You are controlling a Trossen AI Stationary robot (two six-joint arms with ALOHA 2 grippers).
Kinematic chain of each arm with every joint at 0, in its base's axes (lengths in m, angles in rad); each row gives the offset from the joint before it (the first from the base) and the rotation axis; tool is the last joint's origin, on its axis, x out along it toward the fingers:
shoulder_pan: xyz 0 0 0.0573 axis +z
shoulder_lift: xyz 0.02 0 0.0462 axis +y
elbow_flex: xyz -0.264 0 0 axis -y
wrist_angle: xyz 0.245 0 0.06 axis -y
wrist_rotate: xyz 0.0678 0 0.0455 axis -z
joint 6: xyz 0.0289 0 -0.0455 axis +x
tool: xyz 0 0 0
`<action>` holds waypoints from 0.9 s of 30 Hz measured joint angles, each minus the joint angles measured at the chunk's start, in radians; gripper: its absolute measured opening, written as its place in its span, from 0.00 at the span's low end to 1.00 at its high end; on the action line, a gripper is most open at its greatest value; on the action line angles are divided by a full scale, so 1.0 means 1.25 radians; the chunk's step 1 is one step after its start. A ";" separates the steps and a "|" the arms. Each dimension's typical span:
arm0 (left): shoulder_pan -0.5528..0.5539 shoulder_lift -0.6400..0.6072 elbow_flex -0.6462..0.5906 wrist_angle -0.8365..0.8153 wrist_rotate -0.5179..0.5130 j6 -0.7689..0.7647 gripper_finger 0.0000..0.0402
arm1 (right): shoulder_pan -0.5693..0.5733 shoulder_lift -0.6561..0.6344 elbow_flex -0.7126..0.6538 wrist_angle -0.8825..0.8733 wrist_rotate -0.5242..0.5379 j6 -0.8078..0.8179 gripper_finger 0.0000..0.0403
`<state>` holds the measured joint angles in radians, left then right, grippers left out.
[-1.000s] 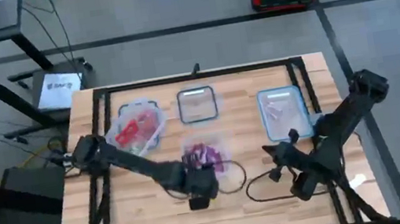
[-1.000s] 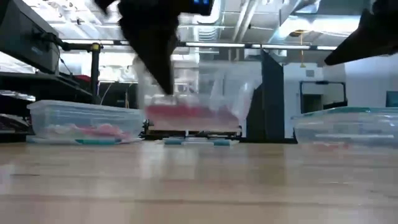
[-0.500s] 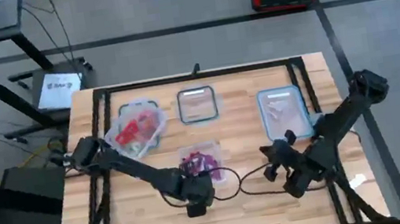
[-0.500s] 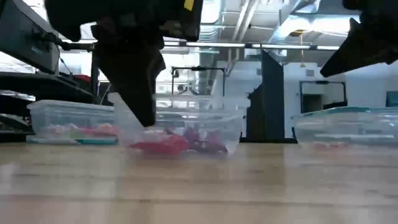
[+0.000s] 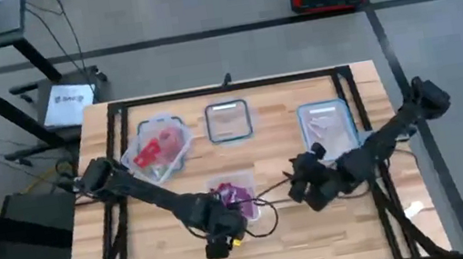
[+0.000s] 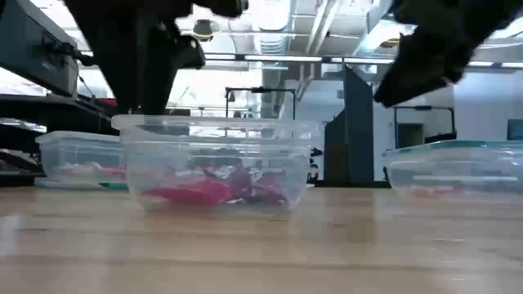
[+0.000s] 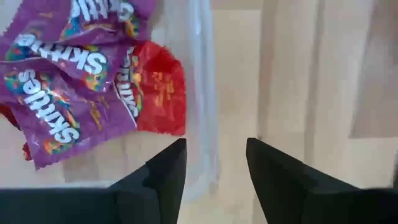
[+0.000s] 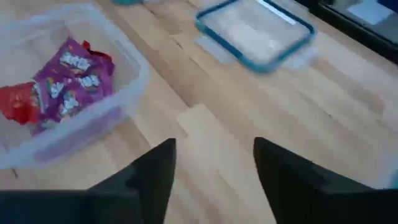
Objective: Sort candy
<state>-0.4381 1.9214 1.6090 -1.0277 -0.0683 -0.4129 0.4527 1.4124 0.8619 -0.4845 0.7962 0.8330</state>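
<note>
A clear tub [image 5: 234, 193] stands flat on the table near its middle and holds purple candy packs [image 7: 68, 74] and a red one [image 7: 158, 93]. It also shows in the low view [image 6: 216, 163]. My left gripper [image 5: 225, 222] is open at the tub's near side. In the left wrist view [image 7: 214, 168] one finger stands inside the tub's wall [image 7: 205, 106] and one outside, with a wide gap. My right gripper [image 5: 300, 188] is open and empty over bare table to the right of the tub [image 8: 68, 93]. It also shows in the right wrist view [image 8: 214, 168].
A clear tub with red and pink candy [image 5: 161, 147] stands at the far left. A blue-rimmed container [image 5: 228, 121] stands at the far middle and another [image 5: 328, 129] at the far right. A dark cable [image 5: 267, 211] lies beside the middle tub. Bare wood lies along the near edge.
My left gripper has gone toward the table's near edge, and the candy tub has come with it. The tub was held up off the table; now it stands flat. My right gripper has gone left and toward the far edge, closer to the tub.
</note>
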 joint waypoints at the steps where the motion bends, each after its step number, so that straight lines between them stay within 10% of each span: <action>1: 0.000 -0.003 0.017 -0.036 -0.026 0.007 0.38 | -0.024 0.000 0.000 0.024 -0.016 -0.040 0.56; 12: 0.139 -0.121 0.016 -0.136 -0.301 0.104 0.38 | -0.439 0.000 0.001 0.211 -0.409 -0.323 0.58; 19: 0.354 -0.176 -0.115 0.158 -0.240 0.317 0.38 | -0.726 0.092 0.001 0.251 -0.689 -0.329 0.58; 27: 0.570 -0.174 -0.257 0.389 -0.159 0.422 0.38 | -0.845 0.225 0.001 0.293 -0.867 -0.302 0.58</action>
<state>0.2738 1.7042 1.2883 -0.5415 -0.2665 0.1147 -0.6037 1.6941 0.8627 -0.1187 -0.2880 0.4551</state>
